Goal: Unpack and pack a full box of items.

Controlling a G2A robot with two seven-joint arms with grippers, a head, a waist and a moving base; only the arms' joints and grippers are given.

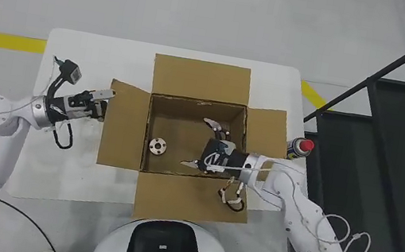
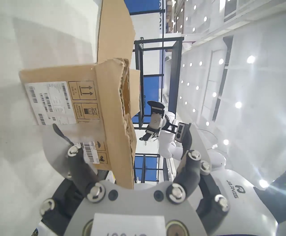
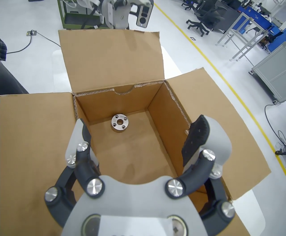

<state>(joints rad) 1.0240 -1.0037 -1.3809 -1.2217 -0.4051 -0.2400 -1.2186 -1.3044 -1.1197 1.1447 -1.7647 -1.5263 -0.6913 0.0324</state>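
The metal flange (image 3: 120, 123) lies flat on the floor of the cardboard box (image 3: 111, 67), close to the wall on the robot's left, and in the top view it shows as a small disc (image 1: 157, 146) in that left part of the interior. It is a round, bright steel piece with 1 large centre bore facing up and 4 small bolt holes around it; being round, it offers no long axis, so any grip would have to span its rim. The right claw (image 3: 141, 124) hangs over the right half of the box interior (image 1: 199, 143), released, its 2 fingers spread wide and aimed at the flange, which sits ahead of it and lower, well apart. This claw is the nearer one, with a free path. The left claw (image 2: 121, 128) stands outside the box at the left flap (image 1: 106, 98), also released, the flap's edge between its spread fingers. A red-capped spray can (image 1: 300, 147) stands on the tabletop (image 1: 86, 50) beside the right flap.
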